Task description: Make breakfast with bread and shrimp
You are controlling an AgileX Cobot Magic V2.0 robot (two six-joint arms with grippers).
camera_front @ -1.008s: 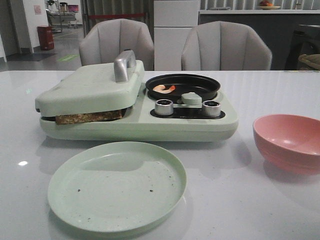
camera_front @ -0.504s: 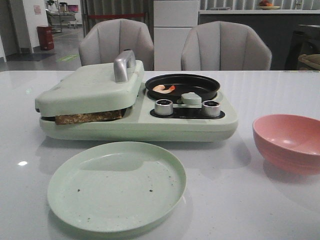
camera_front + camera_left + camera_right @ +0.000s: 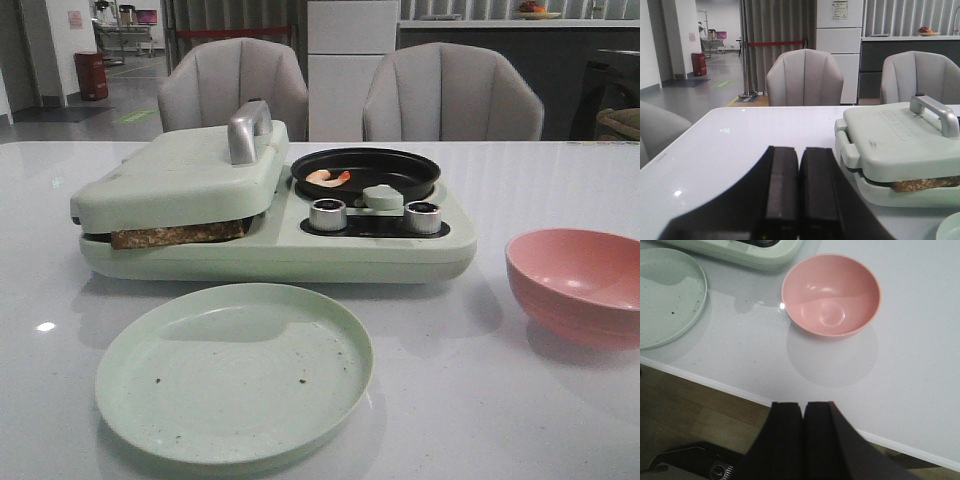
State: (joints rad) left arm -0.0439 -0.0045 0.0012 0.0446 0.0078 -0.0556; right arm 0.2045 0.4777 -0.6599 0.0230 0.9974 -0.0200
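White and glossy, the table (image 3: 560, 190) fills most of what I see from the front. At the left side, out of this view, the left gripper (image 3: 799, 192) hangs well above the table top with its two black fingers pressed together, nothing between them — it is clenched on empty air, and it stands a little apart from the appliance.

Next comes the pale green breakfast maker (image 3: 280, 235). Its left half is a press with the lid (image 3: 180, 180) lowered, and a silver handle (image 3: 247, 130) sits on top of this lid. The bread (image 3: 178, 236) lies inside, between the lid and the lower plate; only its dark brown edge shows in the gap at the front, so I cannot tell how many slices are there. In the left wrist view the same brown edge shows under the lid.

On the right half of the appliance there is a round black pan (image 3: 366, 172). The shrimp (image 3: 327, 177) lies in it, close to the left rim, curled, pale with an orange-red end. In front of the pan are two silver knobs (image 3: 327, 214).

Before the appliance, near the table edge, an empty light green plate (image 3: 234, 372) rests, with some dark crumbs on it.

Further right stands a pink bowl (image 3: 577, 284), well apart from the plate. The right gripper (image 3: 803, 440) hovers over the table edge — its fingers are closed together and hold nothing, and the bowl is ahead of it.
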